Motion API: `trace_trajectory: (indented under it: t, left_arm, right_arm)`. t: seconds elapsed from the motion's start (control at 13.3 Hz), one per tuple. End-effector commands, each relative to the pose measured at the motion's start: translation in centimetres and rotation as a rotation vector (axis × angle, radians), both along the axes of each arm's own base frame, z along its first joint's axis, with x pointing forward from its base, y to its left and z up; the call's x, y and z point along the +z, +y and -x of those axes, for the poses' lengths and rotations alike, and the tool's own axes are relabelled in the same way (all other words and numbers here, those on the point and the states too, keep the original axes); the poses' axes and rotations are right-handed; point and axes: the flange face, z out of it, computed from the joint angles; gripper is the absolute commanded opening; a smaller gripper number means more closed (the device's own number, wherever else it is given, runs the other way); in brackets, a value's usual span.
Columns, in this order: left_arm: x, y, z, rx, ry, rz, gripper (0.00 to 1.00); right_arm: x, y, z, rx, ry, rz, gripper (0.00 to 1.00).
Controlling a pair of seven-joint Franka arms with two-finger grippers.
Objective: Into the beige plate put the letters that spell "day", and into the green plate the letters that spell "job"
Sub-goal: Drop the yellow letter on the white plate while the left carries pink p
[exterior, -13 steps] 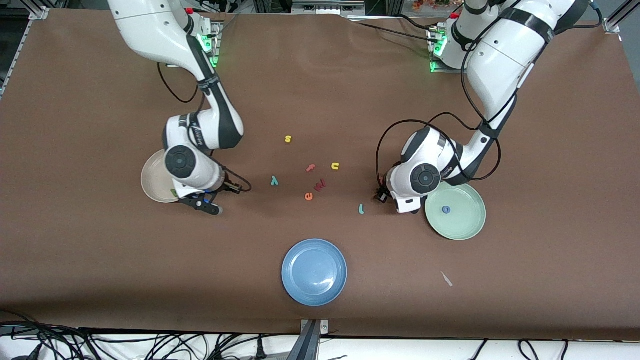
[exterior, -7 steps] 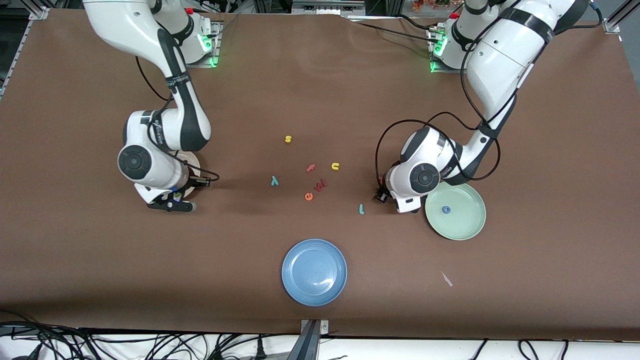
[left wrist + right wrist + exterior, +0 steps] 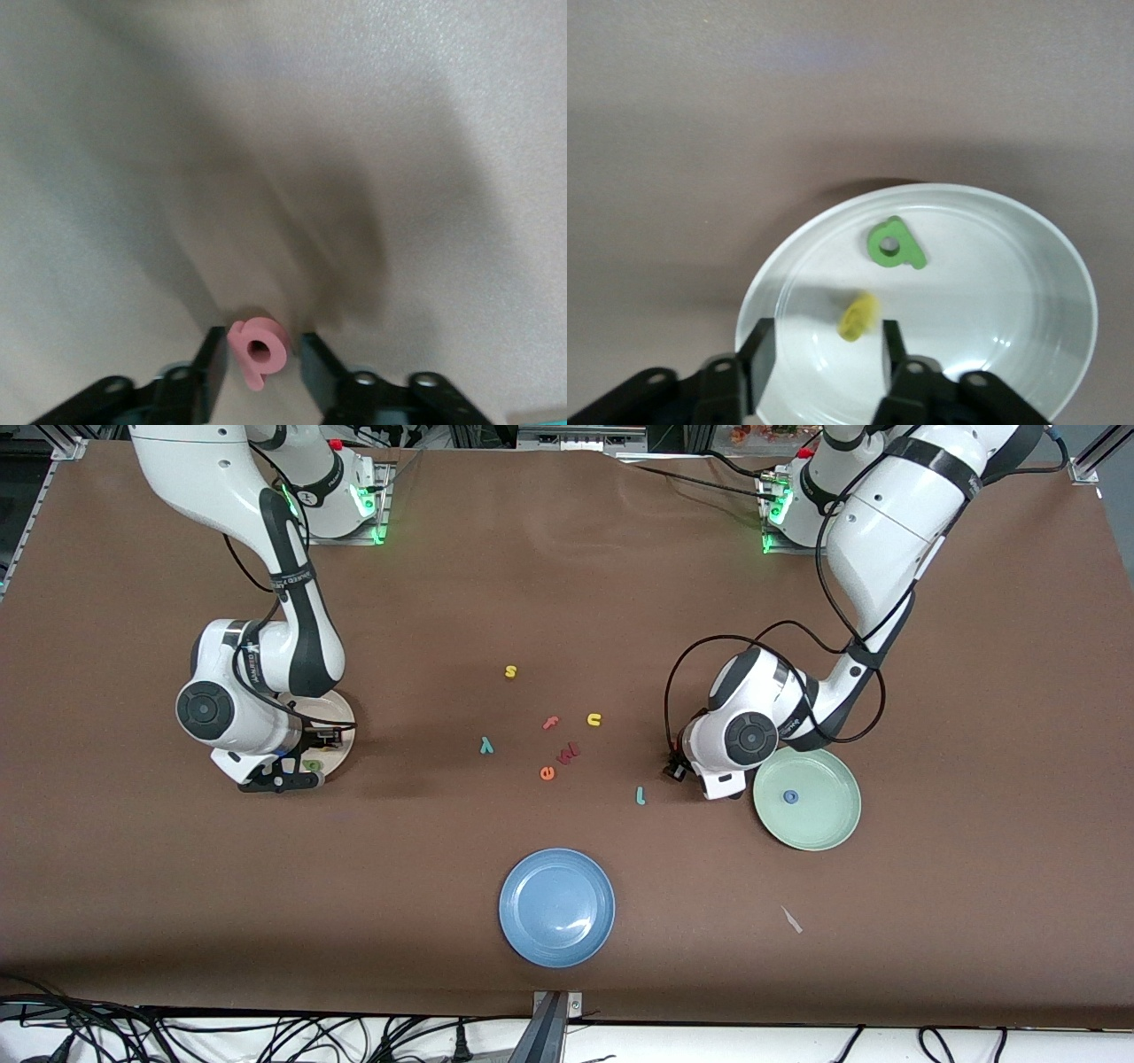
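Observation:
My right gripper (image 3: 824, 350) hangs open over the beige plate (image 3: 1028, 292), at the rim nearer the front camera (image 3: 341, 722). A blurred yellow "a" (image 3: 858, 317) is just under its fingertips, apart from both. The green "d" (image 3: 895, 243) lies in that plate. My left gripper (image 3: 262, 361) is down at the table beside the green plate (image 3: 828, 824). It is open, with its fingers close on either side of the pink-red "b" (image 3: 259, 350). The blue "o" (image 3: 790, 797) lies in the green plate. The teal "y" (image 3: 485, 745) and teal "j" (image 3: 640, 794) lie on the table.
A yellow "s" (image 3: 510, 671), yellow "u" (image 3: 594, 719), pink "f" (image 3: 550, 723), orange "e" (image 3: 547, 773) and a dark red letter (image 3: 568, 753) lie mid-table. A blue plate (image 3: 556, 906) sits nearer the front camera. A white scrap (image 3: 791, 919) lies toward the left arm's end.
The right arm has swung toward its own end of the table, over the beige plate, and its gripper has opened, letting go of the yellow "a". The left gripper's fingers have narrowed around the "b".

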Motion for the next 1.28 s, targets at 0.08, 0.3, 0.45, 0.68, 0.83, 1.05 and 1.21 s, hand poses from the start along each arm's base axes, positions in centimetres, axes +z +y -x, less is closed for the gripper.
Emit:
trace_trajectory:
  t: [0.08,0.3,0.45,0.68,0.83,1.05,1.21]
  left_arm:
    - [0.2,0.0,1.1,0.005,0.011,-0.020,0.09]
    - [0.6,0.1,0.8,0.008,0.004,-0.018,0.06]
    - [1.7,0.0,0.3,0.005,-0.009,-0.016,0.06]
    - [4.3,1.4,-0.4,-0.054,0.005,-0.043,0.06]
    - [5.9,2.3,-1.5,-0.091,0.017,-0.057,0.06]
    - [8.9,4.2,-3.8,-0.178,0.009,-0.076,0.06]
    - [9.8,7.3,-5.5,-0.235,-0.007,-0.040,0.07]
  right_arm:
    - [1.8,3.9,-0.1,-0.069,0.005,-0.031,1.00]
    - [1.6,8.3,0.6,-0.046,0.004,-0.058,1.00]
    - [1.7,10.4,0.9,-0.088,0.000,-0.072,1.00]
    - [1.3,14.6,1.9,-0.123,-0.025,-0.084,1.00]
    - [0.8,17.4,2.6,-0.138,-0.066,-0.084,1.00]
    - [0.1,20.9,2.9,-0.156,-0.091,-0.076,1.00]
    - [-0.3,23.6,3.1,-0.161,-0.103,-0.072,1.00]
